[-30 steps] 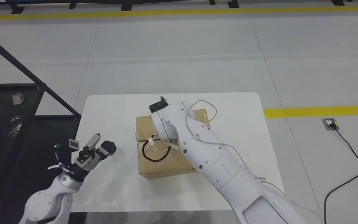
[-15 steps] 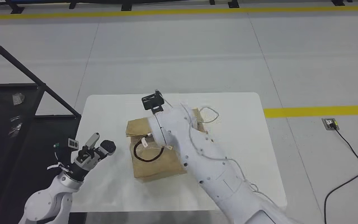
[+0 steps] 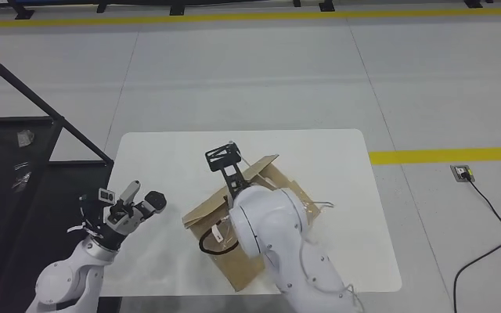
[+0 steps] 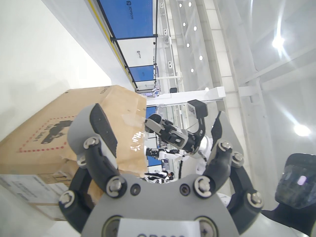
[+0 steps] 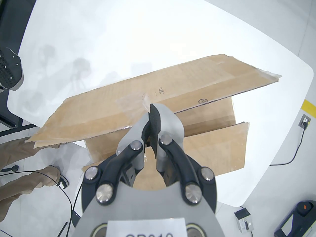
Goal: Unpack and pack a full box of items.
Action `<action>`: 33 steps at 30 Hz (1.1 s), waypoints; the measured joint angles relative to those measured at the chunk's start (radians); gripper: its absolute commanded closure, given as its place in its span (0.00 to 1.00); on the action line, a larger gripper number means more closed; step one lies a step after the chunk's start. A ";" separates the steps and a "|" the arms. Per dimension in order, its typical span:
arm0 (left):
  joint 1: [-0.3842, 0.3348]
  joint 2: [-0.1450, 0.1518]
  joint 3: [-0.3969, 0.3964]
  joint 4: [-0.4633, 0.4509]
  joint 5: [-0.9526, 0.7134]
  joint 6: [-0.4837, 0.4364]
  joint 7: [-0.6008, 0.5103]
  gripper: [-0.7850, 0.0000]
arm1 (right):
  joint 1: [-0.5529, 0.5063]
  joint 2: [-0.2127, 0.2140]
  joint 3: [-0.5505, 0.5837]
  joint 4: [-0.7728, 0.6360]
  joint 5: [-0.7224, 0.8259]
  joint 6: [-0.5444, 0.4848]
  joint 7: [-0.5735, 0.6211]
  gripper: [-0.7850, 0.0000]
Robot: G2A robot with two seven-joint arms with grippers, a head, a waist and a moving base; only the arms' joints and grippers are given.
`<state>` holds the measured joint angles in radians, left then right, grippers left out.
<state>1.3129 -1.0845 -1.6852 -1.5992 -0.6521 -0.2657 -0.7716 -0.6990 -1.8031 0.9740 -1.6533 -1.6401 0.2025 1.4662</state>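
A brown cardboard box (image 3: 205, 211) lies skewed in the middle of the white table (image 3: 329, 149), its flaps up. My right gripper (image 5: 151, 117) is shut on the taped edge of one long flap (image 5: 172, 82) and holds it raised above the box body (image 5: 209, 124). The left wrist view shows that same grip (image 4: 148, 124) from the side. My left gripper (image 3: 129, 205) stands open and empty near the table's left edge, apart from the box (image 4: 74, 114), with its fingers (image 4: 98, 127) pointing at it. The right arm hides what is inside the box.
A black rack (image 3: 23, 156) stands just off the table's left side. Bare table (image 5: 111, 38) lies behind and to the right of the box. A floor socket with a cable (image 3: 462, 174) sits to the far right.
The box has swung round and slid toward the table's front. My right gripper has lifted the flap higher, and the right arm has turned over the box. The left gripper has barely shifted.
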 measured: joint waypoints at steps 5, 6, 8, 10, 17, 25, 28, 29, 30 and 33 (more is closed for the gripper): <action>-0.025 0.001 0.004 -0.004 -0.099 0.055 -0.076 0.00 | -0.014 -0.002 0.008 -0.008 0.009 -0.022 -0.014 1.00; -0.032 0.000 0.014 -0.002 -0.094 0.059 -0.077 0.00 | -0.015 -0.003 0.010 -0.008 0.013 -0.026 -0.016 1.00; -0.053 -0.001 0.043 0.006 -0.072 0.071 -0.075 0.00 | -0.017 -0.004 0.013 -0.011 0.020 -0.034 -0.020 1.00; -0.074 -0.004 0.078 0.018 -0.052 0.081 -0.074 0.00 | -0.023 -0.006 0.015 -0.018 0.028 -0.043 -0.021 1.00; -0.134 -0.014 0.180 0.079 0.013 0.084 -0.067 0.00 | -0.061 -0.005 0.022 -0.067 0.032 -0.063 -0.041 1.00; -0.152 -0.018 0.227 0.116 0.069 0.062 -0.074 0.00 | -0.124 -0.001 0.026 -0.140 0.020 -0.090 -0.077 1.00; -0.153 -0.019 0.237 0.115 0.091 0.047 -0.067 0.00 | -0.130 -0.002 0.027 -0.143 0.018 -0.098 -0.079 1.00; -0.151 -0.020 0.238 0.110 0.088 0.039 -0.061 0.00 | -0.131 -0.002 0.027 -0.142 0.017 -0.100 -0.079 1.00; -0.146 -0.021 0.234 0.102 0.071 0.033 -0.061 0.00 | -0.130 -0.002 0.028 -0.139 0.016 -0.101 -0.079 1.00; -0.122 -0.018 0.198 0.062 -0.029 0.034 -0.102 0.00 | -0.126 -0.003 0.033 -0.130 0.015 -0.103 -0.079 1.00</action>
<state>1.1905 -1.1029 -1.4872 -1.5371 -0.6810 -0.2315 -0.8740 -0.8252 -1.8065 1.0068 -1.7828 -1.6249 0.1000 1.3870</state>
